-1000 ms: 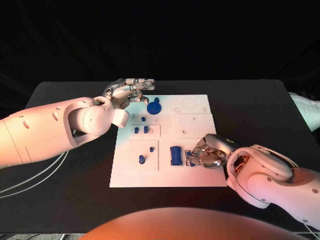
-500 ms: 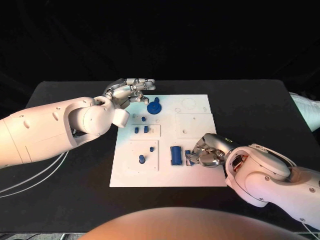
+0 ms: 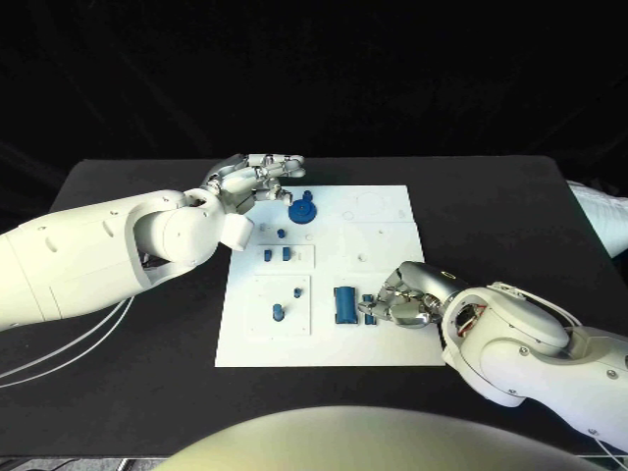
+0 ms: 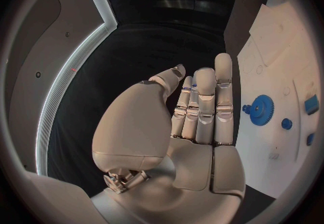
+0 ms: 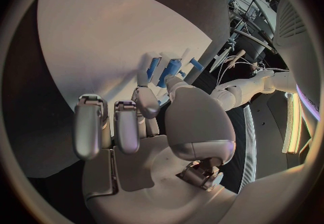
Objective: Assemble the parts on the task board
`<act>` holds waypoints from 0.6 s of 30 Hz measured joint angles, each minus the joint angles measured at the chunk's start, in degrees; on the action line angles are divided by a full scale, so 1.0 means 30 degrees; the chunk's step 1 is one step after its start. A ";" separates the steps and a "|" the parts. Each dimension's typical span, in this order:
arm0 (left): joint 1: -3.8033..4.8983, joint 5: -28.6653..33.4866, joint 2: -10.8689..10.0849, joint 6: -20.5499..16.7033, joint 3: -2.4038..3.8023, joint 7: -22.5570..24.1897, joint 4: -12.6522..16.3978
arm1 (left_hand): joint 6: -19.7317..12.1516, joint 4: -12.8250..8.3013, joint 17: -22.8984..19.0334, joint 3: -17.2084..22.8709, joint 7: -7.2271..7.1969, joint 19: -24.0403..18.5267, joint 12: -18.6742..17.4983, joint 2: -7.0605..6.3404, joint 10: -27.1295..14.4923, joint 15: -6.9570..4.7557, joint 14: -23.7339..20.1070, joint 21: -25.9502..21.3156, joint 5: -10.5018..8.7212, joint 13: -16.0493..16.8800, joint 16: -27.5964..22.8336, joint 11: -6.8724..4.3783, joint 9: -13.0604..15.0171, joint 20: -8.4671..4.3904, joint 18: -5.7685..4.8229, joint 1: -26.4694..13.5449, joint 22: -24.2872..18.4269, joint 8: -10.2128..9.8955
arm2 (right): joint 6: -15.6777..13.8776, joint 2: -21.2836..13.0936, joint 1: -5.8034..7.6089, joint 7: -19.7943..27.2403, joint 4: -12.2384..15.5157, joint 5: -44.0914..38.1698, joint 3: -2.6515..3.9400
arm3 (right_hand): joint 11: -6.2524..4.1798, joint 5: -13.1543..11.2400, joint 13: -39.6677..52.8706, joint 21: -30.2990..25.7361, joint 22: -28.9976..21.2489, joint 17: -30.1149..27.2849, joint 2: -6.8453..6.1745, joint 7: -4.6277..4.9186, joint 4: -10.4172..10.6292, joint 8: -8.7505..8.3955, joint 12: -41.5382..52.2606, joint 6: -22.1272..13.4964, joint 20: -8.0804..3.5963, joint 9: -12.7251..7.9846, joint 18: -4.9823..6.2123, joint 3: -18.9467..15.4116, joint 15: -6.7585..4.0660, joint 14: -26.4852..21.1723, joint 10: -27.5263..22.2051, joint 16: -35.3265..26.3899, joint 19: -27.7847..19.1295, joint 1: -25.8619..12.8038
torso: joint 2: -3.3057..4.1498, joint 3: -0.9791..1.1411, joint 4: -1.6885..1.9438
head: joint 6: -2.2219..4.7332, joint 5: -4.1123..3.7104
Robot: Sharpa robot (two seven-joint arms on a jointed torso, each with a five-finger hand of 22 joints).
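The white task board [image 3: 385,343] lies mid-table. On it are a blue gear [image 3: 303,210], several short pegs [image 3: 276,254], a small oval piece [image 3: 278,313] and an upright blue block [image 3: 343,304]. My right hand [image 3: 403,300] hovers over the board just right of the block, thumb and a finger pinching a small blue part [image 3: 369,317]. The right wrist view shows that hand [image 5: 155,121] with those fingertips at the blue pieces [image 5: 169,68] and the other fingers curled in. My left hand [image 3: 258,179] hovers at the board's far left corner, near the gear [image 4: 261,109], holding nothing, its fingers [image 4: 202,100] straight.
The black table [image 3: 526,216] surrounds the board on all sides. My left forearm [image 3: 102,250] lies over the table left of the board, and my right forearm [image 3: 541,348] covers the near right corner area.
My right hand has crept slightly toward the blue block, still over the same spot. The left hand has stayed put.
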 measured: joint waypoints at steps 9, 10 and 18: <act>0.0000 -0.0030 -0.0049 0.0035 0.0000 -0.0023 0.0000 | 0.0000 0.0000 0.0001 0.0000 0.0000 0.0000 0.0000 0.0000 0.0001 0.0000 0.0000 0.0000 0.0000 0.0000 0.0000 0.0000 0.0000 0.0000 -0.0001 0.0000 0.0001 0.0000 | 0.0022 -0.0535 -0.0009 0.0051 0.0299 -0.0087 0.0000 | -0.0068 -0.1105 0.0115 0.0000 0.0051 0.0012 0.0376 -0.0001 -0.0576 -0.0003 0.0000 0.0000 -0.0069 0.0171 0.0002 -0.0756 -0.0066 -0.0066 0.0067 0.0000 0.0069 0.1514 | 0.0009 0.0020 -0.0002 | -0.0029 0.0018; 0.0000 -0.0032 -0.0052 0.0037 0.0000 -0.0025 0.0000 | 0.0000 0.0000 0.0001 0.0000 0.0000 0.0000 0.0000 0.0000 0.0000 0.0000 0.0000 0.0000 0.0000 -0.0001 0.0000 0.0000 0.0000 0.0000 0.0001 0.0000 0.0001 0.0000 | 0.0027 -0.0572 -0.0012 0.0058 0.0300 -0.0092 0.0000 | -0.0068 -0.1221 0.0115 0.0000 0.0044 0.0012 0.0402 -0.0001 -0.0700 -0.0012 0.0000 0.0000 -0.0069 0.0179 0.0002 -0.0792 -0.0065 -0.0066 0.0067 0.0000 0.0069 0.1735 | 0.0007 0.0020 -0.0007 | -0.0029 0.0027; -0.0016 -0.0043 -0.0022 0.0064 0.0000 -0.0031 -0.0031 | 0.0000 0.0000 0.0001 0.0000 -0.0001 0.0000 0.0000 0.0000 0.0000 0.0001 0.0000 0.0000 0.0000 0.0000 0.0000 0.0001 0.0000 0.0000 0.0000 0.0000 0.0001 0.0000 | -0.0428 -0.0782 -0.0024 0.0360 0.0124 0.0136 -0.0003 | 0.0218 -0.0966 -0.0456 -0.0320 -0.0400 0.0009 0.0520 0.0428 -0.1184 -0.0744 -0.0959 -0.0835 -0.0022 0.0045 0.0002 -0.1397 -0.0063 -0.0066 -0.0371 -0.0192 0.0022 0.2698 | -0.0027 0.0018 -0.0013 | 0.0115 -0.0031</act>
